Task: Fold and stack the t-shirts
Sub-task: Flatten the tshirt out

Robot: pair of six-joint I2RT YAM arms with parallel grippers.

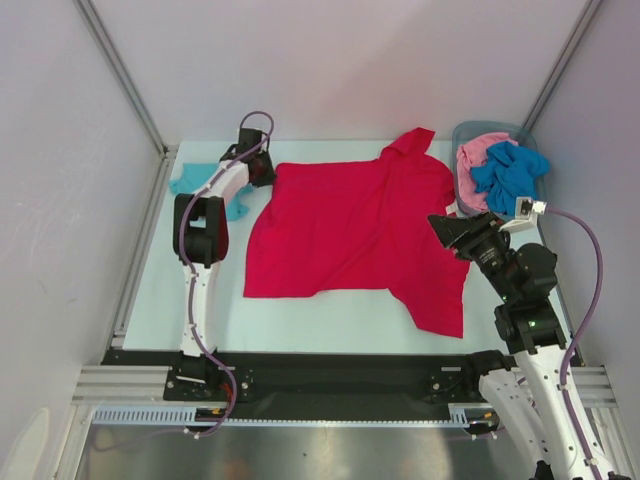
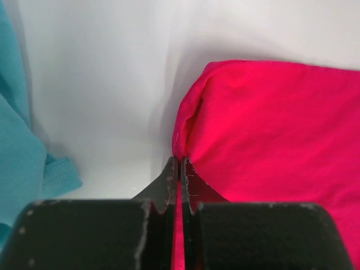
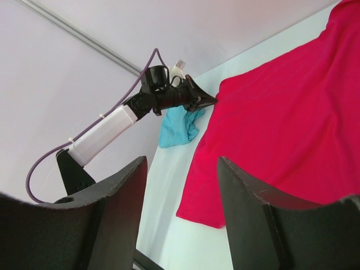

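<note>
Red t-shirt (image 1: 350, 225) is lying spread mid-table, long axis running 10 to 4 o'clock; left gripper (image 2: 180, 169), the nearer, is pinching its 10 o'clock corner, cloth extending toward 3 o'clock; right gripper (image 3: 181, 163) is hanging spread and empty at 3 o'clock; we are counting four shirts: this one, teal t-shirt (image 1: 190, 183) at 9 o'clock, pink t-shirt (image 1: 478, 150) and blue t-shirt (image 1: 512, 170) in one bin (image 1: 460, 135).

left arm (image 1: 200, 290), right arm (image 1: 527, 322): white links, black joints | cables (image 1: 598, 268): purple | gripper fingers (image 2: 162, 190): black, scuffed

All plain, no patt. — red t-shirt (image 1: 350, 230), teal t-shirt (image 1: 186, 183), pink t-shirt (image 1: 480, 152), blue t-shirt (image 1: 510, 172); grey bin (image 1: 457, 150).
</note>
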